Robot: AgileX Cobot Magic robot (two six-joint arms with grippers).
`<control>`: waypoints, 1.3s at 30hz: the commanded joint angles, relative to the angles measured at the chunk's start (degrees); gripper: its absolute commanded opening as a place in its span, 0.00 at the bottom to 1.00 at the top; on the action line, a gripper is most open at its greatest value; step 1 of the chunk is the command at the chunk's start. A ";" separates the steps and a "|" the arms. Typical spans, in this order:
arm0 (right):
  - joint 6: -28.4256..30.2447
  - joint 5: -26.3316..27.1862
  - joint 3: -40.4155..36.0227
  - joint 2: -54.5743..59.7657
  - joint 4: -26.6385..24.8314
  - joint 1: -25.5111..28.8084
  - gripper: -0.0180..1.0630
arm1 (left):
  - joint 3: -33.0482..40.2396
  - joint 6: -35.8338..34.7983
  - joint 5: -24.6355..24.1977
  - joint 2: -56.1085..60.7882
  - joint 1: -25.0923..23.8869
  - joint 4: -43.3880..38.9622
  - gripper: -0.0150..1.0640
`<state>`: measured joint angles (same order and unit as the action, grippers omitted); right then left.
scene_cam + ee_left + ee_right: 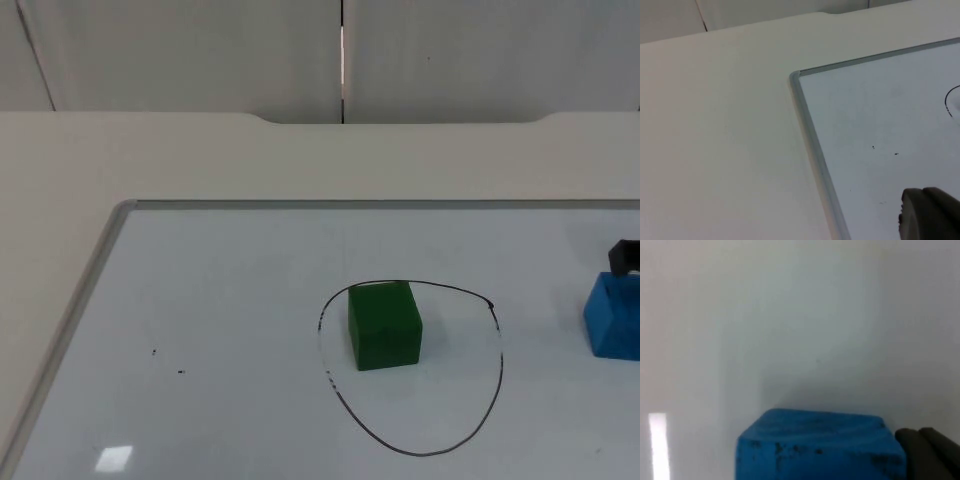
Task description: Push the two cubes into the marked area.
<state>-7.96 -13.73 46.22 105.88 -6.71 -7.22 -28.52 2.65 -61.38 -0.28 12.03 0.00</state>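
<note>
Whiteboard corner [799, 77] lying flat on pale worktop [715, 140], arc of drawn line [947, 102] crossing its surface.

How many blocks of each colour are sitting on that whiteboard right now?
Green cube: 1, inside the drawn ring
Blue cube: 1, outside the ring, with the right gripper beside it
Total: 2 cubes
</note>
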 commanded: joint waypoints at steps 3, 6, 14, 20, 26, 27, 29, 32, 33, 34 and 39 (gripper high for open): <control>-0.94 1.41 0.05 -0.08 -0.08 -1.64 0.02 | 0.25 0.09 -0.20 0.28 -0.15 0.83 0.01; -1.67 1.51 0.05 -0.08 0.13 -2.16 0.02 | 0.25 0.09 -0.20 0.28 -0.15 0.82 0.01; -2.10 2.32 0.05 -0.08 0.02 -2.16 0.02 | 0.25 0.09 -0.20 0.28 -0.15 0.82 0.01; -2.70 2.32 0.05 -0.08 -0.08 -2.16 0.02 | 0.25 0.09 -0.20 0.28 -0.15 0.82 0.01; -3.06 2.09 0.05 -0.08 -0.08 -2.32 0.02 | 0.25 0.09 -0.20 0.28 -0.15 0.82 0.01; -3.17 2.09 0.05 -0.08 0.04 -2.82 0.02 | 0.25 0.09 -0.20 0.28 -0.15 0.82 0.01; -3.44 3.27 0.05 -0.08 -0.09 -4.24 0.02 | 0.25 0.09 -0.20 0.28 -0.15 0.82 0.01; -4.09 5.30 0.05 -0.08 -0.09 -5.93 0.02 | 0.25 0.09 -0.20 0.28 -0.15 0.82 0.01; -4.48 5.47 0.05 -0.08 -0.09 -6.06 0.02 | 0.25 0.09 -0.20 0.28 -0.15 0.82 0.01; -4.63 5.47 0.05 -0.08 -0.09 -6.06 0.02 | 0.25 0.09 -0.20 0.28 -0.15 0.82 0.01; -4.61 4.96 0.05 -0.08 0.12 -6.06 0.02 | 0.25 0.09 -0.20 0.28 -0.15 0.82 0.01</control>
<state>-12.43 -9.08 46.22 105.88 -6.82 -12.96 -28.52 2.65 -61.38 -0.28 12.03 0.00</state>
